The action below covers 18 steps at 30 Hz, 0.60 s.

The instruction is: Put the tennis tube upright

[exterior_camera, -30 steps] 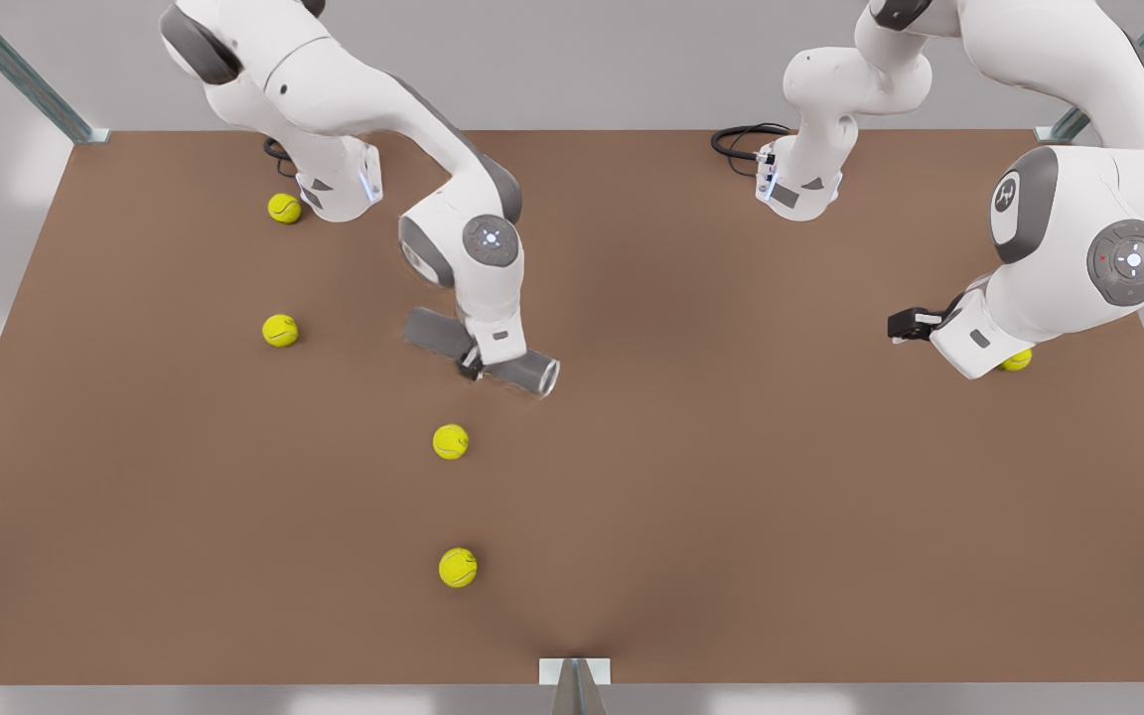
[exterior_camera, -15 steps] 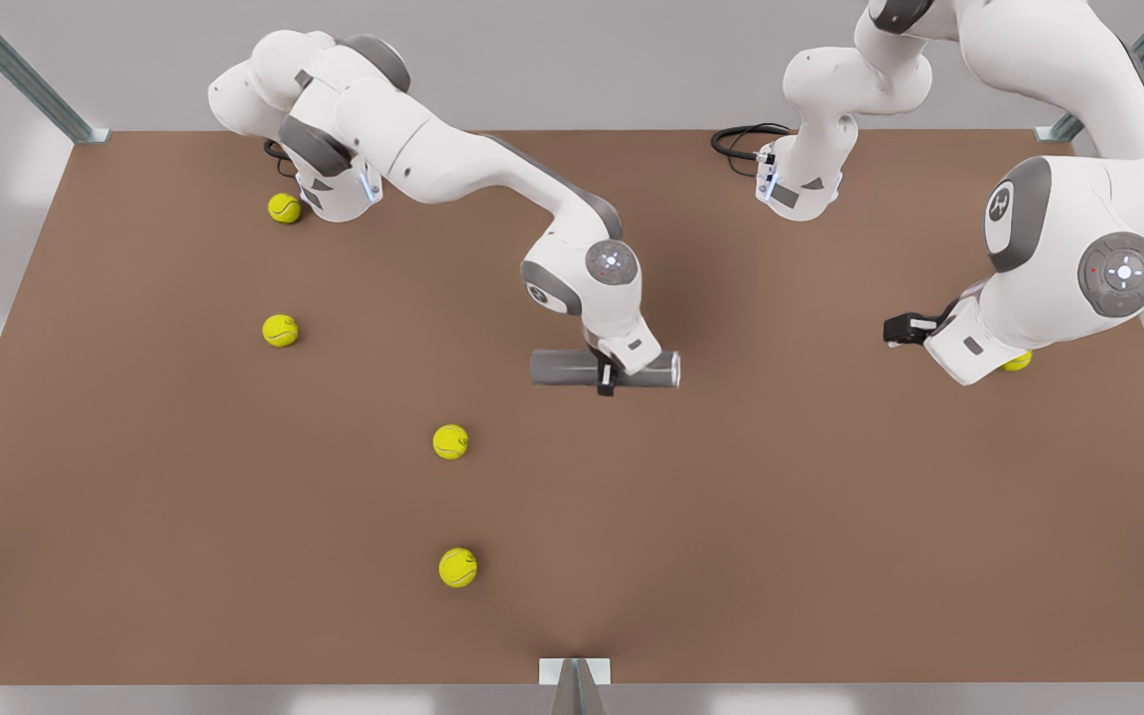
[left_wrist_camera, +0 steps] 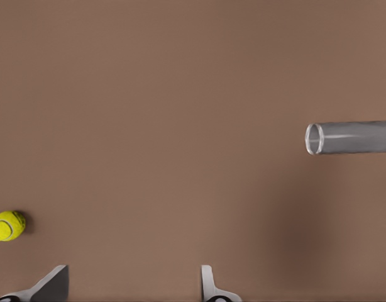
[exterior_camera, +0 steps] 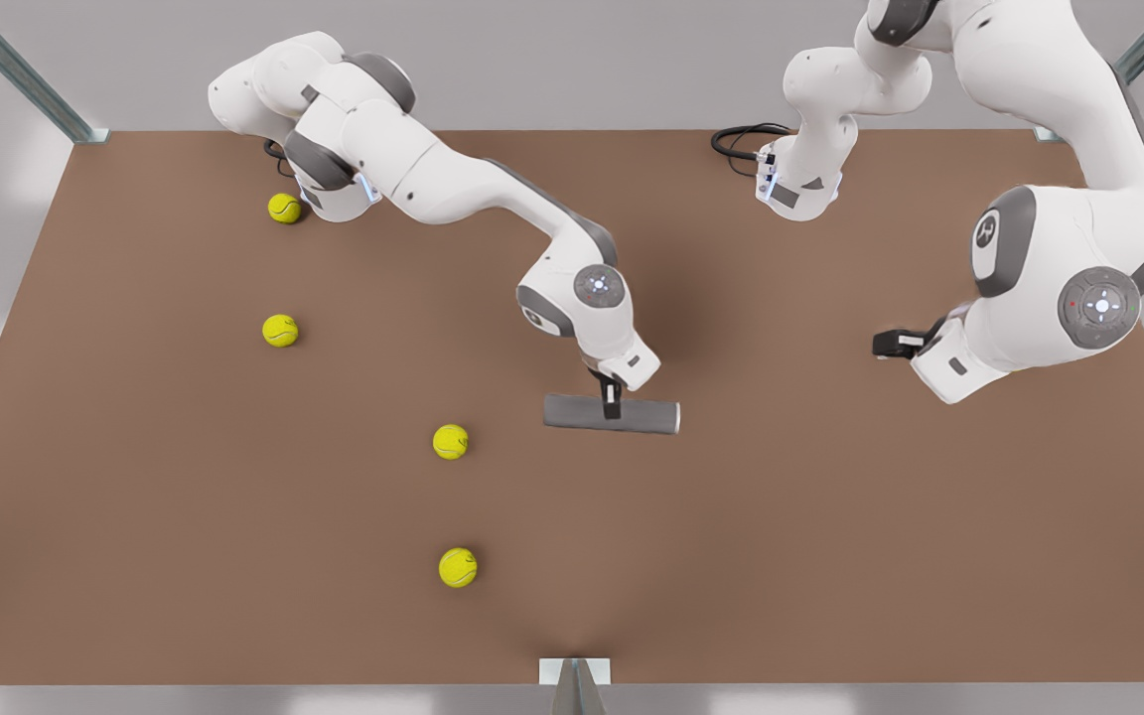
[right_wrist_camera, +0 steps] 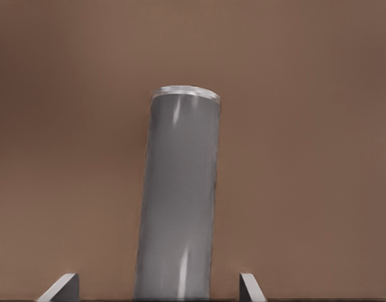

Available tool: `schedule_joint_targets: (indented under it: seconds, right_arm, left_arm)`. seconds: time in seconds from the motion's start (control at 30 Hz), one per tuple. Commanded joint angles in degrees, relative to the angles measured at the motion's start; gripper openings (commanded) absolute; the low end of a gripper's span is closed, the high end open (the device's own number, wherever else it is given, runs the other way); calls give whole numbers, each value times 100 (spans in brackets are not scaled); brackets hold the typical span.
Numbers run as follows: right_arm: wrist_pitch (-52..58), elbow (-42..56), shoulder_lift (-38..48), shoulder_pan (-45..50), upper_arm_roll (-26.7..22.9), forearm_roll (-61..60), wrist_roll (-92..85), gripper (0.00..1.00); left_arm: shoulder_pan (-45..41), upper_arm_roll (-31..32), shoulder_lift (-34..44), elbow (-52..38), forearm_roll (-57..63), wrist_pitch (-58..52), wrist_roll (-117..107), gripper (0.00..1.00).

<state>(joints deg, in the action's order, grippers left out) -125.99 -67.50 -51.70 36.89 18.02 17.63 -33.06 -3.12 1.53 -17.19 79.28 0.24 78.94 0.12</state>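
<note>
Two arms reach over the brown tabletop [exterior_camera: 234, 477]. Right end effector [exterior_camera: 612, 405] is open over the tube [exterior_camera: 572, 412], lying level mid-table; its wrist view looks along the barrel [right_wrist_camera: 180, 201]. Left end effector [exterior_camera: 887, 344], fingers apart, hovers at the front view's right, seeing the tube's hollow end [left_wrist_camera: 314, 138] and a ball [left_wrist_camera: 7, 225].

R gripper [exterior_camera: 611, 401] mid-table, pointing down, open, L gripper [exterior_camera: 888, 344] at front view's right, spread wide, idle
</note>
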Motion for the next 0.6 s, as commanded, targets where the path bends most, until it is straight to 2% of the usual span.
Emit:
schedule_joint_targets:
  seconds: [0.0,0.03,0.1,0.13,0.17,0.2,0.23,0.27,0.33,0.37,0.4,0.43,0.47,0.5,0.57]
  right_arm:
    - [21,0,2,-7,9,-5,2,100]
    - [65,-9,37,-51,9,-49,19,100]
    - [934,-9,256,-165,26,-743,63,100]
    - [2039,-17,616,-174,62,-831,823,100]
    - [3158,-140,1109,-156,185,-831,2847,100]
    - [3809,-158,1294,-200,185,-858,3824,100]
    - [4336,-324,1400,-463,176,-858,4246,100]
    - [5022,-545,1400,-1209,176,-884,4510,100]
    - [5084,-923,1593,-2185,-623,-1332,4757,100]
    - [4831,-923,1777,-3220,-703,-1570,4695,100]
    - [4086,-1045,2198,-4056,-712,-1509,4433,100]
    - [2617,-1510,2770,-4699,-694,-1543,3493,100]
    - [1613,-2346,3605,-4858,-703,-1543,3087,100]
    - [1682,-2311,3720,-4937,-650,-1552,3113,100]
    - [2973,-1670,3773,-4814,-633,-1535,3658,100]
  left_arm:
    - [127,-4,-117,9,-848,-19,-99,100]
    - [390,-65,-223,359,-1867,7,-117,100]
    - [549,-302,-153,1676,-3642,682,-21,100]
    - [742,-302,-223,2248,-4424,1026,583,100]
    - [804,-302,-601,2496,-4831,1264,1841,100]
    - [804,-294,-768,2584,-4858,1589,2545,100]
    - [760,-267,-777,2882,-5314,2063,2897,100]
    - [725,49,-856,3243,-5973,2678,3231,100]
    - [681,374,-1023,3515,-6808,3110,3688,100]
    - [672,418,-1076,3638,-7115,3267,3890,100]
    - [611,515,-1181,3682,-7432,3452,4092,100]
    - [470,515,-1278,3682,-7845,3611,4295,100]
    - [426,515,-1410,3682,-8100,3637,4523,100]
    - [329,515,-1506,3682,-8355,3681,4743,100]
    - [233,524,-1638,3674,-8593,3699,4954,100]
